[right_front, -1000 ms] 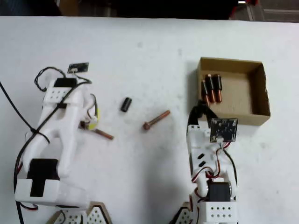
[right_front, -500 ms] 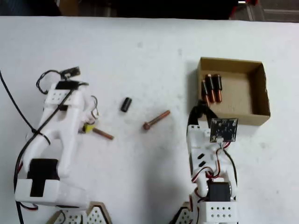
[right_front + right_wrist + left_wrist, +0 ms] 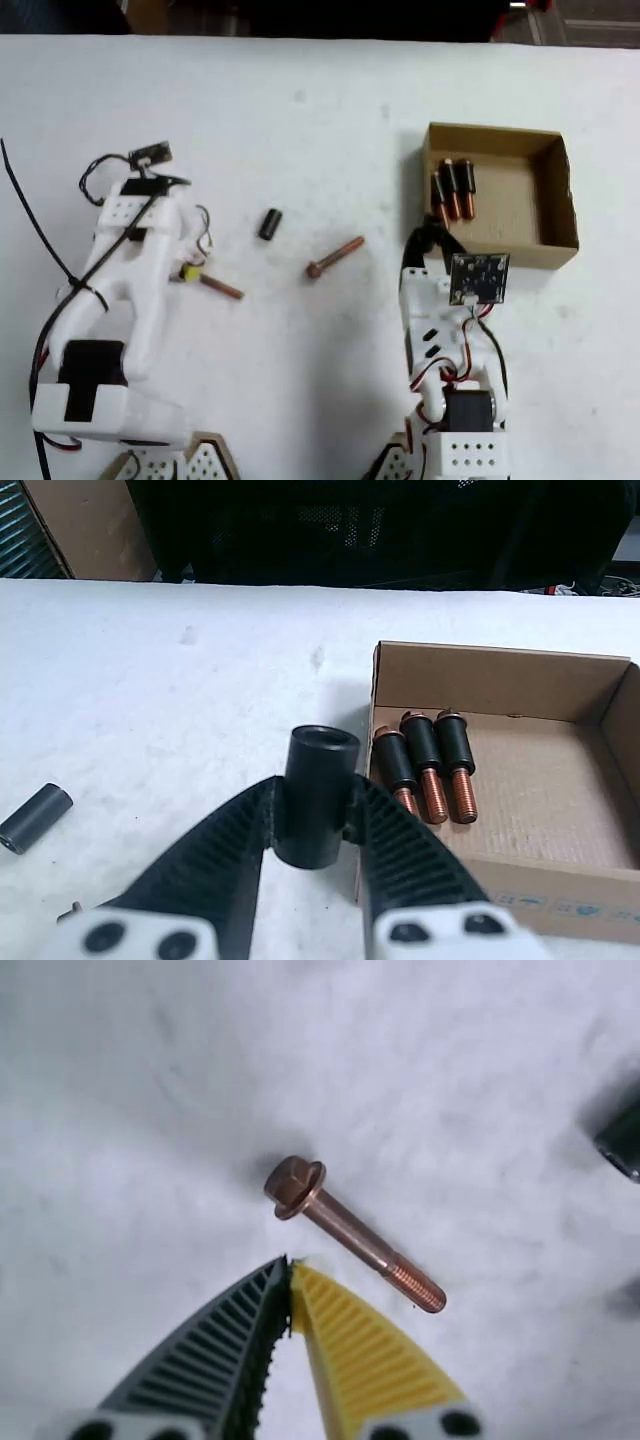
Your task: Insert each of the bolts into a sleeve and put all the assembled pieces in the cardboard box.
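Black and upright, a sleeve (image 3: pixel 320 780) is held between the two dark fingers of the right end effector (image 3: pixel 315 805), which is closed narrowly around its lower half. This is just short of the near wall of the cardboard box (image 3: pixel 500 680). Past that wall, three assembled pieces (image 3: pixel 430 765) lie side by side on the box floor, close to one side wall, with their threaded copper ends pointing back toward the arm.

On the other side, the left end effector (image 3: pixel 290 1263) has its grey and yellow fingers pressed tip to tip with nothing between them. A copper bolt (image 3: pixel 350 1232) lies flat on the white surface (image 3: pixel 150 1080) just beyond the tips, apart from them. Farther out, between the two arms, a second bolt (image 3: pixel 335 256) lies at a slant. A loose sleeve (image 3: pixel 269 224) lies on its side near it, not touching.
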